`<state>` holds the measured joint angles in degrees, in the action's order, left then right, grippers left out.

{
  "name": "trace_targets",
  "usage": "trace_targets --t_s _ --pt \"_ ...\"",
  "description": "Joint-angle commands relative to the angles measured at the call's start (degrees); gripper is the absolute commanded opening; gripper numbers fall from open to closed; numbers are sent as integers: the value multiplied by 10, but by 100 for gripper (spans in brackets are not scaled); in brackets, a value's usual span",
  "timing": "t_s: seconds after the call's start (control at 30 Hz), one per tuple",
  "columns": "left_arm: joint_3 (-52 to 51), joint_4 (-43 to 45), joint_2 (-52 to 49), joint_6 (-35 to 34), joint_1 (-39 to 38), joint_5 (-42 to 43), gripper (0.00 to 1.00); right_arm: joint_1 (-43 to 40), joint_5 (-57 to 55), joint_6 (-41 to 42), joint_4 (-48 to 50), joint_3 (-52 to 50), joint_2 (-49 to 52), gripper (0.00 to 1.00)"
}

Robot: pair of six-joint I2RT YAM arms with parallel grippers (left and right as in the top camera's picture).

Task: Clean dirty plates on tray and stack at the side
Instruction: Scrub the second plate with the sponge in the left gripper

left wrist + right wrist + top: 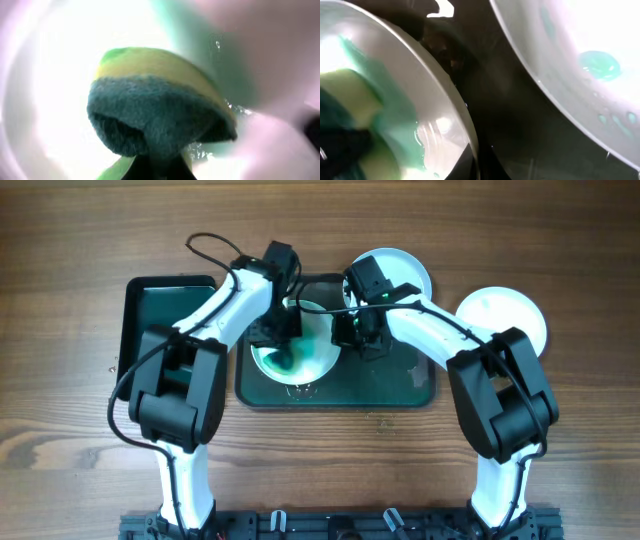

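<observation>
Smeared plate (318, 352) on tray (390, 386), under left pincer (284, 332) clamping sponge (155, 100), right pincer (353, 330) at its rim, grip unclear

from overhead, the wrists cover the fingertips of the left gripper (283, 330) and the right gripper (358, 332). the right arm (430, 330) hides the near part of the far plate (405, 265) and the near-left edge of the plate at the right (512, 310). in the left wrist view the sponge (155, 95) is close and fairly sharp, and its grip is cut off at the bottom edge. in the right wrist view the smeared plate (440, 85) runs off the left edge.
</observation>
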<state>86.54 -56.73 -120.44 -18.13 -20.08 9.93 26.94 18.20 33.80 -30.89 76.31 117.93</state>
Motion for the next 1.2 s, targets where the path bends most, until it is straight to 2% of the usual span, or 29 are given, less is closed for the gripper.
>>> trace_targets --t_s 0.0,0.17,0.27,0.3,0.37,0.4,0.47,0.53,0.73,0.87,0.97,1.1,1.17 --pt "-3 33 -16 59 -11 188 4 -3 -5 5 0 -7 11 4" --pt "-3 126 -16 57 -10 187 4 -3 -5 5 0 -7 11 4" --pt "-3 163 -16 57 -10 100 4 -3 -5 2 0 -7 11 4" --pt "-3 162 -16 57 -10 37 4 -3 -5 0 0 -7 11 5" --pt "-3 150 -16 54 -10 -49 4 -3 -5 -3 0 -7 11 4" --pt "-3 136 -16 34 -10 -118 4 -3 -5 -3 1 -7 11 4" --pt "-3 114 -16 10 -10 -199 4 -3 -5 -3 1 -7 11 4" --pt "-3 90 -16 8 -10 -241 4 -3 -5 -4 1 -7 11 4" --pt "40 8 -15 -52 -10 -243 4 -3 -5 -4 1 -7 11 4" --pt "130 -82 -15 -55 -9 -223 4 -3 0 -9 0 -7 11 4" --pt "206 -142 -15 -54 -5 -179 4 -3 37 -43 2 -6 11 4" --pt "280 -187 -15 -50 10 -144 4 -3 34 -54 -2 -6 -8 4" --pt "288 -185 -15 -50 24 -140 4 -2 -12 -54 -18 -6 -35 4"
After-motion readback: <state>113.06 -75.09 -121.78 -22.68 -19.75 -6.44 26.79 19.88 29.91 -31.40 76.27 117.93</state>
